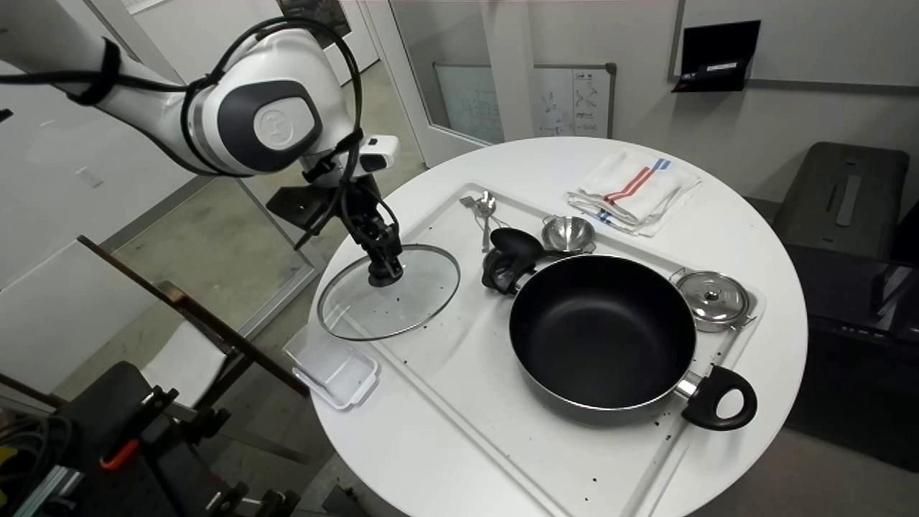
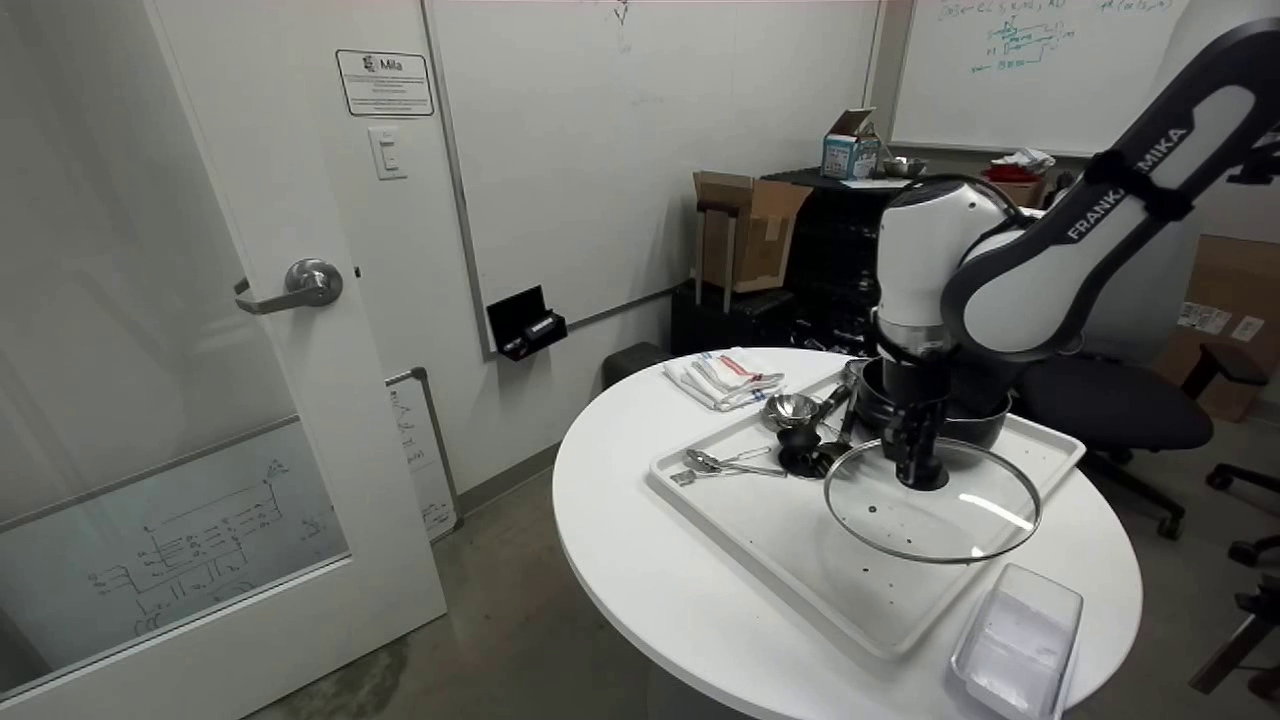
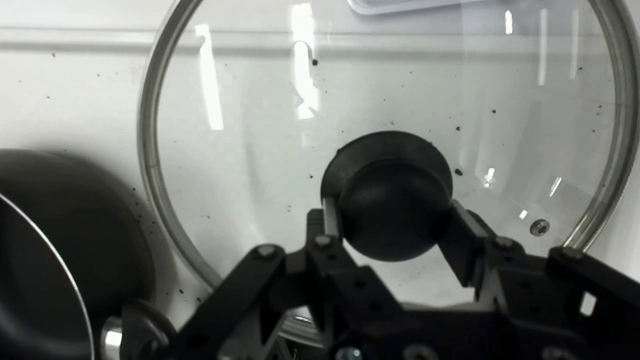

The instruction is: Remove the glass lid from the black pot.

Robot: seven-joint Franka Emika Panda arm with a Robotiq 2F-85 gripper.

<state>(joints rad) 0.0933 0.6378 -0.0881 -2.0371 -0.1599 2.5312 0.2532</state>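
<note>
A round white counter (image 1: 391, 438) stands before me, and the robot's white arm (image 1: 273, 61) is stretched over it. A wide white tray (image 1: 474, 388) covers much of its top. On the tray sits the black pot (image 1: 603, 330), uncovered, its dark inside in plain sight. The glass lid (image 1: 409, 305) is off and apart from it, held over the tray's edge, which I can see right through the glass. A folded cloth (image 1: 635, 190) with red and blue stripes lies on the counter next to the tray, and so does a clear plastic container (image 2: 1020, 640). The gripper (image 1: 385, 267) points down, clamped on the middle of the lid. A lidded metal pot (image 1: 713, 298) stands beside the black pot, with a smaller metal bowl (image 1: 568, 234) near the cloth. Metal utensils (image 1: 487, 205) lie near the bowl. In the wrist view, the lid's dark knob (image 3: 395, 210) sits between the gripper's two fingers (image 3: 462, 245); dark specks (image 3: 315, 62) dot the tray.
</note>
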